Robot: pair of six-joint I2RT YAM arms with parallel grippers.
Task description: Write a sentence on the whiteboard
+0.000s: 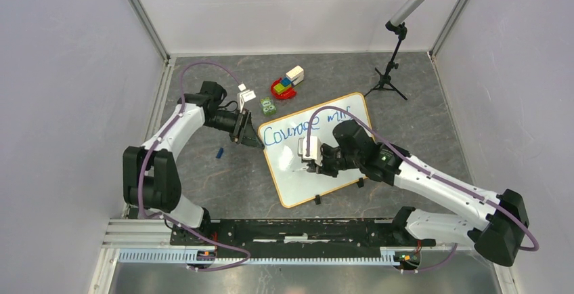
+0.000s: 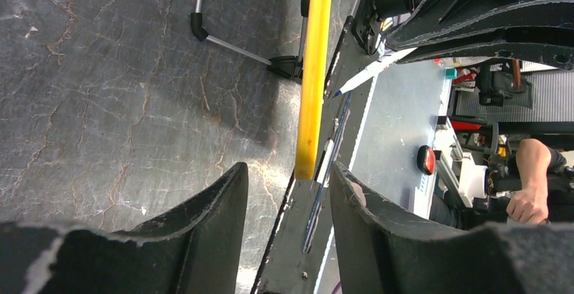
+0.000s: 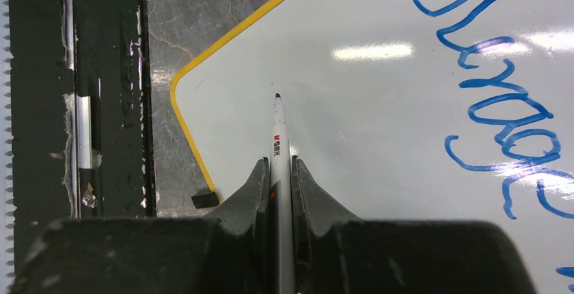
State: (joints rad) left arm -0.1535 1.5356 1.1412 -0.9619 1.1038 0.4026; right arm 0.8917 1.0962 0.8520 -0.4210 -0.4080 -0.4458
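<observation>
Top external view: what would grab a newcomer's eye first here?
The whiteboard lies askew on the dark table, with the sentence in blue near its far edge. Over its middle the right gripper has its fingers shut on a marker, tip aimed at bare white. The left gripper sits at the board's left edge, yellow rim showing between its parted fingers.

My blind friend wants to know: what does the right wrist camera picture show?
The right gripper pinches a white marker, its blue tip pointing at the whiteboard. Loopy blue handwriting runs down the right side. The board's yellow rim and a small black clip sit on the dark table.
</observation>
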